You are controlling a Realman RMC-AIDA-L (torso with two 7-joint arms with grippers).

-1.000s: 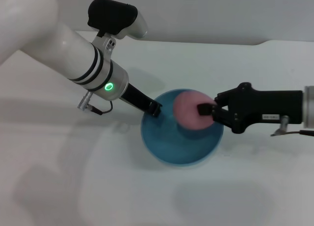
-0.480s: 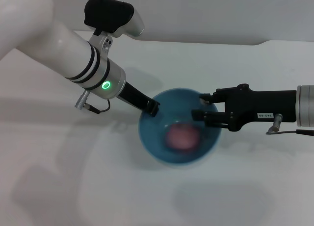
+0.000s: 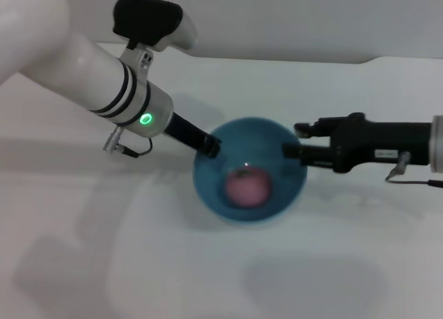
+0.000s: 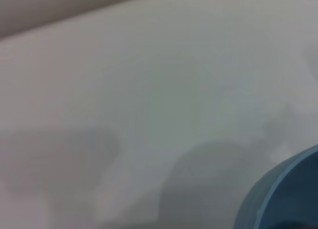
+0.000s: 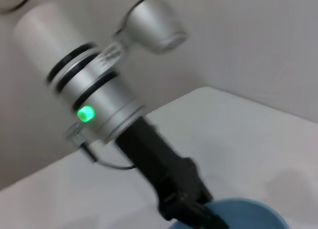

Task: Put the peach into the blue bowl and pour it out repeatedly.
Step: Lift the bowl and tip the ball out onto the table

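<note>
so the peach is sitting down inside the blue bowl, a bit toward the 6 o'clock side of the bowl's floor, nothing touching it. The bowl is on the white counter roughly mid-frame in the head view

left pincer comes in from the 10 o'clock direction and is pressed together on the bowl's rim at about 10 o'clock, pinching that edge. The right wrist view shows the same thing, the dark fingertips clamped right at the blue rim

right pincer reaches in from 3 o'clock, its fingers are spread apart and holding nothing, tips hanging just over the bowl's rim at around 2 to 3 o'clock

left wrist view only catches a slice of the bowl's outer wall against the counter
</note>
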